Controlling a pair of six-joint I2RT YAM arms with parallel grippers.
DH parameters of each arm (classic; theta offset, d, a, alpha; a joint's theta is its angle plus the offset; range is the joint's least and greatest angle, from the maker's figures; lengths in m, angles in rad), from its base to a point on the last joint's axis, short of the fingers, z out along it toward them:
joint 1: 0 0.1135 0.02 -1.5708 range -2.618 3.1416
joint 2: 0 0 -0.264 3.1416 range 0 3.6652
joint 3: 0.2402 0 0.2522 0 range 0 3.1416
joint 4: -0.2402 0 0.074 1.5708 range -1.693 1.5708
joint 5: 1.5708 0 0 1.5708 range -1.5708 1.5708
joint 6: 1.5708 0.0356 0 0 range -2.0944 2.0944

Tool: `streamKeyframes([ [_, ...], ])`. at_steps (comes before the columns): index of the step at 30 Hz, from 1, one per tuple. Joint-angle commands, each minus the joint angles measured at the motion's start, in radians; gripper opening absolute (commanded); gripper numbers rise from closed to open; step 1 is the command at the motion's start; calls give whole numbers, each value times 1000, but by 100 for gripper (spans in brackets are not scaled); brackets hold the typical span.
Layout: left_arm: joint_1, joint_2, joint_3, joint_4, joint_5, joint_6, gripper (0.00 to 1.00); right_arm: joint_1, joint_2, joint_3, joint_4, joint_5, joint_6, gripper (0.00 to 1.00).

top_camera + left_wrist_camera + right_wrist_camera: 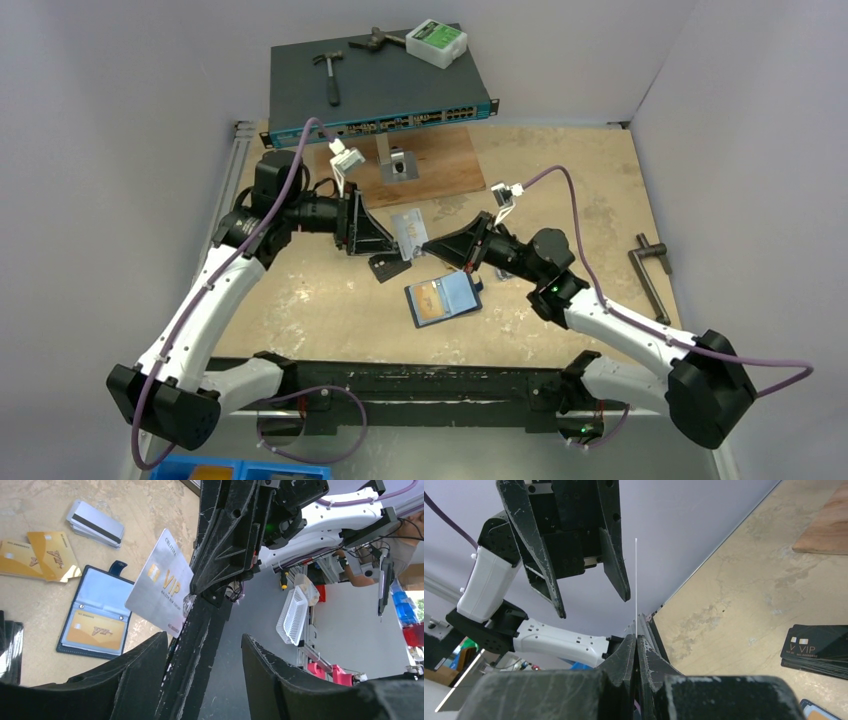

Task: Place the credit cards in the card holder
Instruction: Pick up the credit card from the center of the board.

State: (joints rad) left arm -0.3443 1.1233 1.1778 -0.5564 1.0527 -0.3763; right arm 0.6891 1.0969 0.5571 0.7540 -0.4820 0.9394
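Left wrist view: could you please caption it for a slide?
Right gripper holds a silver VIP card; card holder lies open.

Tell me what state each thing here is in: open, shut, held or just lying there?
silver card: held off the table by one edge.
right gripper: shut on the silver card.
left gripper: open, empty.
card holder: lying open, a tucked gold card in one pocket.
loose gold cards: lying flat, overlapping.
black cards: stacked on the table.
striped grey cards: stacked on the table.
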Motion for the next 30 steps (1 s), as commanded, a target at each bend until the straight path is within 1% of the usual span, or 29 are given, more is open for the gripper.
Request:
streamKeyframes([
  [1, 28, -32, -4, 30, -19, -4, 55, 7, -66, 55, -53, 63, -57, 0],
  [5, 33, -26, -14, 53, -15, -25, 57, 7, -78, 59, -60, 62, -59, 0],
  [10, 33, -19, -27, 86, -9, -50, 63, 9, -41, 59, -6, 39, -24, 0],
  [15, 33, -9, -34, 134, 15, -104, 64, 26, 8, 72, 38, 40, -11, 0],
  [20, 35, -5, -45, 177, 41, -154, 57, 41, 50, 85, 70, 47, -4, 0],
  [21, 35, -4, -47, 177, 42, -158, 54, 45, 58, 86, 76, 50, -2, 0],
  [22, 36, -4, -47, 182, 45, -162, 50, 47, 63, 86, 80, 55, -1, 0],
  [24, 37, -6, -49, 189, 49, -171, 38, 53, 67, 84, 83, 66, -3, 0],
  [25, 40, -6, -49, 191, 50, -175, 30, 56, 69, 85, 83, 71, -5, 0],
  [27, 44, -8, -49, 190, 46, -178, 7, 61, 75, 87, 82, 78, -6, 0],
  [28, 48, -10, -47, 187, 42, -180, 0, 63, 80, 87, 83, 79, -7, 0],
  [30, 54, -11, -48, 186, 41, -182, 0, 70, 89, 91, 88, 74, -8, 0],
])
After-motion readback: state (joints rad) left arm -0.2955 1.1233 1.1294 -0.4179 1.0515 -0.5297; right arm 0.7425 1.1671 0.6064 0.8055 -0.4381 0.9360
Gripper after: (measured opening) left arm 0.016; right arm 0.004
